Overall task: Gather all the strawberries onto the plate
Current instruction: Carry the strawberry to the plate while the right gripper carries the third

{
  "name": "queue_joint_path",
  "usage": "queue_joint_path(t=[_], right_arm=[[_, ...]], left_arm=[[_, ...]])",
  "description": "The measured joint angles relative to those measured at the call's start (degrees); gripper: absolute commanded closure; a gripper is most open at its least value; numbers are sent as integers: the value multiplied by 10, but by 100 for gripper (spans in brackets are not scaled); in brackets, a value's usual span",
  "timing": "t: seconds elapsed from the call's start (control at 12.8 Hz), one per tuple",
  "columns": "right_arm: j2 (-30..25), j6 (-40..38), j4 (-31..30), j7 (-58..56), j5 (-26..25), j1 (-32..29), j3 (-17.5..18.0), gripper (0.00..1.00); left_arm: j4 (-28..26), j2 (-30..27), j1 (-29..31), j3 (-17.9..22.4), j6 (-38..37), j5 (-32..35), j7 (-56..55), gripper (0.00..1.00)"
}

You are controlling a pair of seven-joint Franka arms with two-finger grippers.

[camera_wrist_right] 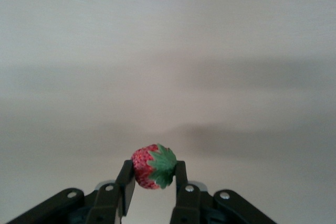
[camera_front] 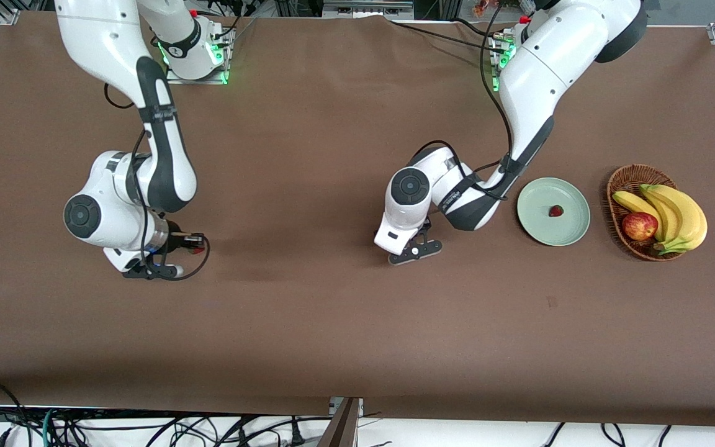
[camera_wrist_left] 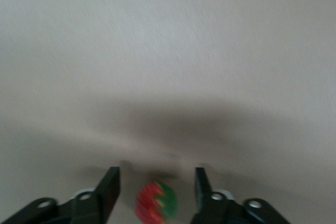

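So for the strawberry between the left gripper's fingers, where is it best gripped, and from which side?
Probably across its red body, below the green cap, coming straight down from above. In the left wrist view the strawberry sits loose between the left gripper's open fingers, with gaps either side. It is small and rounded, so centring before closing should stop it squirting out. The right gripper holds its own berry that way.

No text, label or number can be read anywhere.

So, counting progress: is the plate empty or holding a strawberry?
Not empty: the plate holds one strawberry near its middle.
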Motion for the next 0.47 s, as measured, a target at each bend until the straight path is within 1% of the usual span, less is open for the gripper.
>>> queue_joint_path(t=[0.08, 0.16, 0.24, 0.39, 0.47], right_arm=[[-5, -25, 32, 66, 0, 24, 1, 84], [-8, -38, 56, 128, 0, 51, 2, 84], [-8, -43, 70, 183, 0, 77, 2, 84], [-8, -43, 78, 303, 0, 124, 3, 84], [-8, -40, 79, 366, 0, 148, 3, 84]], left_arm=[[-1, 2, -5, -1, 0, -2, -7, 8], [-3, 2, -8, -1, -1, -2, -11, 14], [-7, 2, -9, -1, -1, -2, -13, 30], [-15, 2, -8, -1, -2, -3, -17, 64], [-16, 3, -8, -1, -2, -3, -18, 75]])
